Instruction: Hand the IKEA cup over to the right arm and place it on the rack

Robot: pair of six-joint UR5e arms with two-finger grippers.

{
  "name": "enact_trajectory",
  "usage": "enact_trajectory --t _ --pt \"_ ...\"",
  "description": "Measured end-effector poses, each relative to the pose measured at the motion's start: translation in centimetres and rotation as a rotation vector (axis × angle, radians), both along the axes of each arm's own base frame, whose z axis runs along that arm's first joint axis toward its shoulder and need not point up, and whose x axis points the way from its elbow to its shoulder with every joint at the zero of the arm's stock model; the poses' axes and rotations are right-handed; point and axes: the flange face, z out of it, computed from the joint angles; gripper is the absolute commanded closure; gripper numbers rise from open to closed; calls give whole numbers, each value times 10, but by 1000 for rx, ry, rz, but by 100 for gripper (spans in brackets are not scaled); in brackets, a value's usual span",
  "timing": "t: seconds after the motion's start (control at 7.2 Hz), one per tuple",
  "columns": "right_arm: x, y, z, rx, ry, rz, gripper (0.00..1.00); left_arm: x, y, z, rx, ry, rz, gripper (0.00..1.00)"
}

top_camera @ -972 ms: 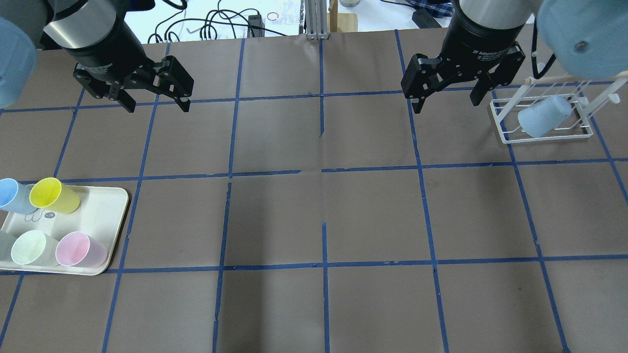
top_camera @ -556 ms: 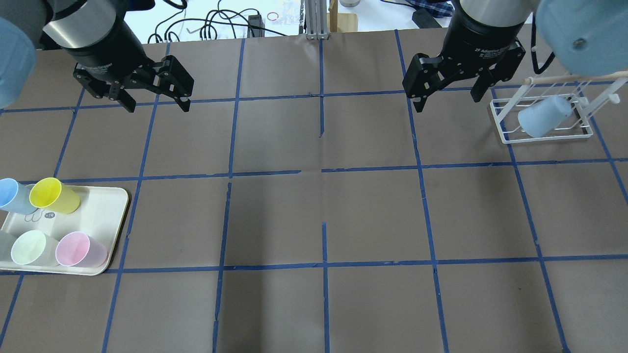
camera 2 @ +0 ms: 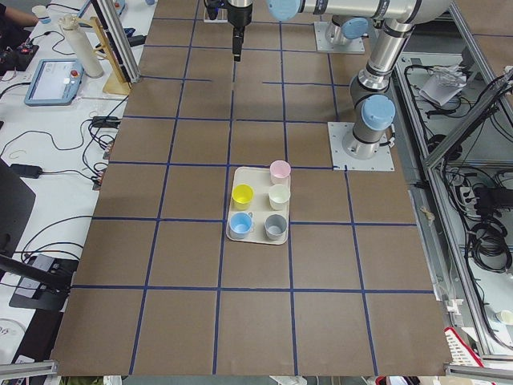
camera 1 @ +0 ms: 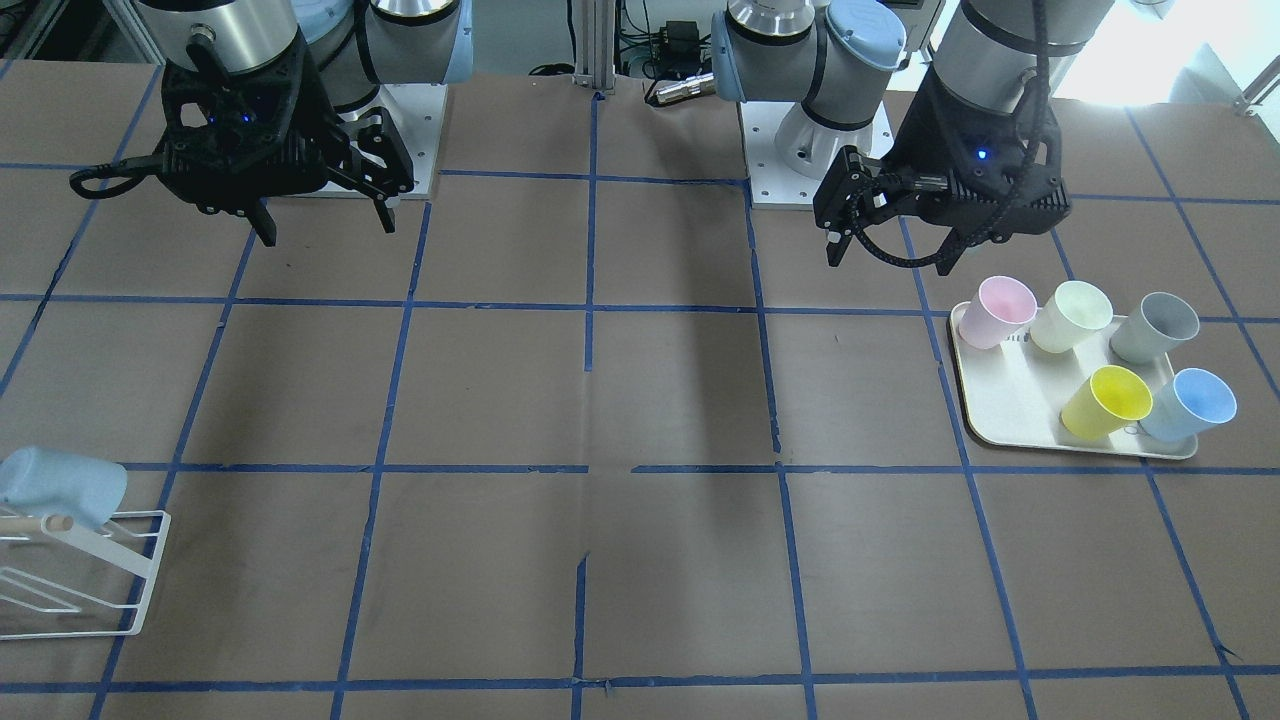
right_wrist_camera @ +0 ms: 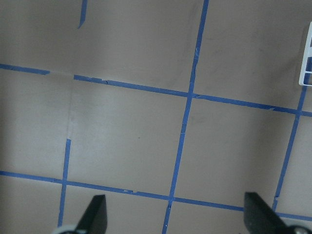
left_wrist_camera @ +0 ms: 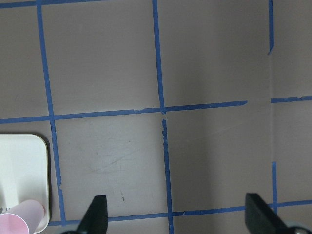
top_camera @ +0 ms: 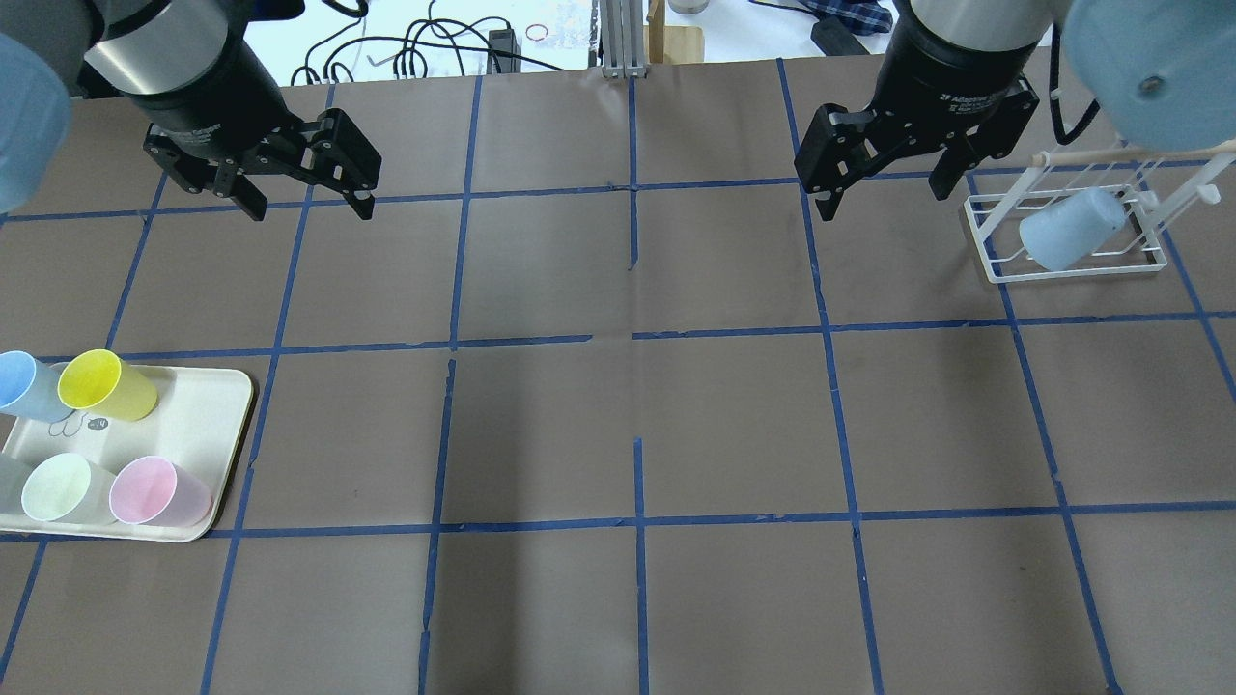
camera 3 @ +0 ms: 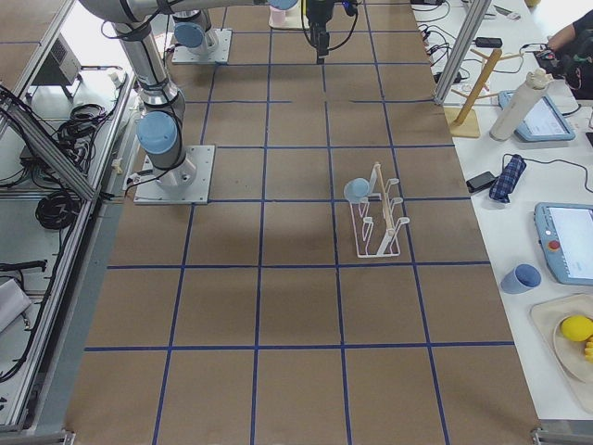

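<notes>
The brown gridded table (top_camera: 637, 425) is mostly bare in the overhead view, with the cream tray (top_camera: 208, 425) at the lower left edge and the white rack (top_camera: 978, 241) at the upper right. The IKEA cup (top_camera: 1070, 230) lies tilted on that rack. Its long axis slants from the wider end at lower left to the narrower end at upper right, and it rests against the wires. A second blue cup (top_camera: 24, 384) stands on the tray, at the far left edge. My right gripper (top_camera: 884, 198) hangs above the table just left of the rack, jaws spread wide and empty. The cup therefore sits off to its right, outside the jaws, and much nearer this arm than the other. My left gripper (top_camera: 309, 208) hovers at upper left, also wide apart and holding nothing. I judge the placing done, so any pull-away should keep clear of the rack's near corner.
</notes>
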Motion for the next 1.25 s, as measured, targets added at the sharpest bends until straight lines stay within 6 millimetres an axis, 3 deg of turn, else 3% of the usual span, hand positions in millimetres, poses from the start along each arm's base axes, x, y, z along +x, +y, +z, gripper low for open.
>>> enact_trajectory --t 1.25 --pt "3 0 -3 2 -8 -4 0 1 4 0 31 -14 12 0"
